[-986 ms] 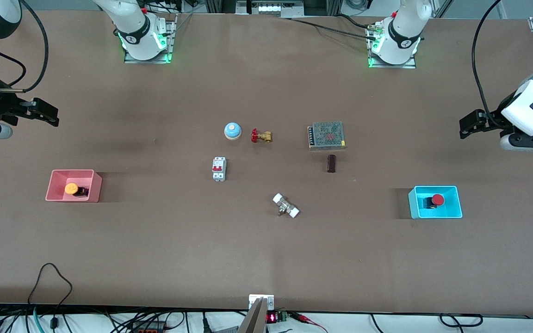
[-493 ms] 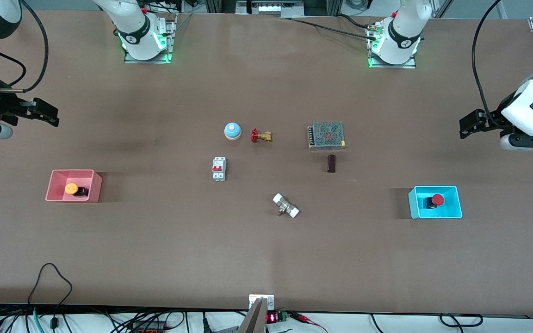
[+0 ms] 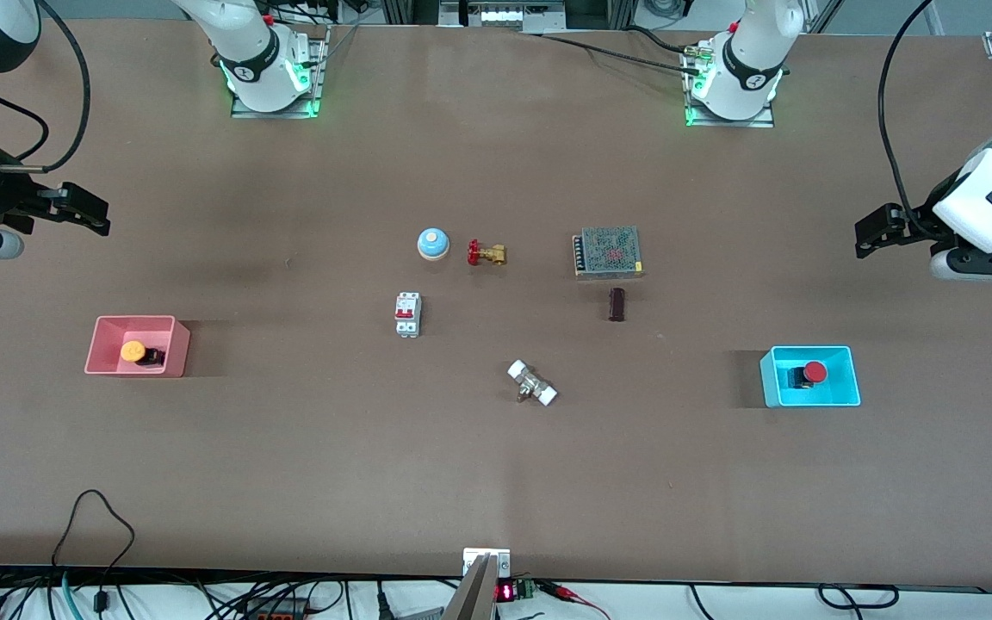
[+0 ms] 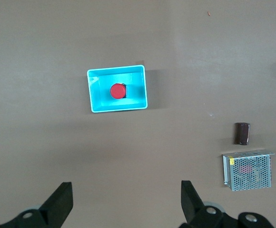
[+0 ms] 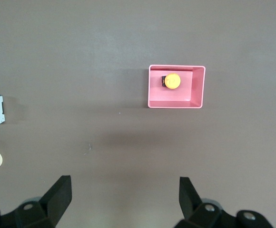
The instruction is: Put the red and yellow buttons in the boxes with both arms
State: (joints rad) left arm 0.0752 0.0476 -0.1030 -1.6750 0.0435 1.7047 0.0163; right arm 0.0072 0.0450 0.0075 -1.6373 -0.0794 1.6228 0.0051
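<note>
The yellow button point(image 3: 133, 351) lies in the pink-red box point(image 3: 108, 366) toward the right arm's end of the table; both show in the right wrist view, the button point(image 5: 172, 81) in the box point(image 5: 199, 92). The red button point(image 3: 814, 372) lies in the cyan box point(image 3: 840, 394) toward the left arm's end; both show in the left wrist view, the button point(image 4: 118, 90) in the box point(image 4: 140, 90). My right gripper point(image 3: 87, 214) point(image 5: 124, 193) is open and empty, raised over bare table. My left gripper point(image 3: 877, 232) point(image 4: 127, 197) is open and empty, raised over bare table.
Mid-table stand a blue domed bell point(image 3: 432, 244), a brass valve with a red handwheel point(image 3: 486, 253), a white circuit breaker point(image 3: 407, 314), a metal fitting with white caps point(image 3: 532, 383), a mesh-topped power supply point(image 3: 607, 251) and a small dark block point(image 3: 616, 304).
</note>
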